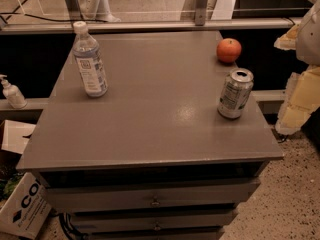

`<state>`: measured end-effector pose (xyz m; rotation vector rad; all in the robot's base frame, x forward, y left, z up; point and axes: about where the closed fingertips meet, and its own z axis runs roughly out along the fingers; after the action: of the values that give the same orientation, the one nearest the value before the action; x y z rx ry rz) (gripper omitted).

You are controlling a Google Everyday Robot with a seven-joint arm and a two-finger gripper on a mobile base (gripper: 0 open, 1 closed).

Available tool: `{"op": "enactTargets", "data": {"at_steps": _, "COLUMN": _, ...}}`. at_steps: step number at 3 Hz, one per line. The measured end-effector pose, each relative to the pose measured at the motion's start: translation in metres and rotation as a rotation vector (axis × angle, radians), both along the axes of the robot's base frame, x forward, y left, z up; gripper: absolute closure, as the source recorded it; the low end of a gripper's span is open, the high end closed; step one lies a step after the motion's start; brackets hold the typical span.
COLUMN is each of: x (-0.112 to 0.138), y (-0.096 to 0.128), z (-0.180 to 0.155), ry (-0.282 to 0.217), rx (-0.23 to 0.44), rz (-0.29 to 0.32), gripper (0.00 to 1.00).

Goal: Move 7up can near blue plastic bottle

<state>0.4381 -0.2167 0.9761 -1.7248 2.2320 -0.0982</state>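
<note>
The 7up can stands upright near the right edge of the grey cabinet top, its pull-tab top showing. The blue plastic bottle, clear with a white cap and a white-blue label, stands upright at the far left of the top. The can and the bottle are far apart, with most of the top's width between them. My gripper shows as a white and pale yellow shape at the right edge of the view. It is to the right of the can, off the cabinet, and touches nothing.
A red-orange apple sits at the back right, just behind the can. A small white pump bottle stands on a ledge left of the cabinet. Cardboard boxes lie on the floor at lower left. Drawers face front.
</note>
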Motion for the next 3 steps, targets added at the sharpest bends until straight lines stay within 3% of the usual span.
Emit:
{"op": "enactTargets", "data": {"at_steps": 2, "x": 0.013, "y": 0.001, "z": -0.016, "ry": -0.022, "rx": 0.024, "rz": 0.012, "gripper": 0.00}}
{"op": "enactTargets", "data": {"at_steps": 3, "x": 0.055, "y": -0.006, "z": -0.069, "ry": -0.068, "rx": 0.149, "rz": -0.016, "gripper": 0.00}}
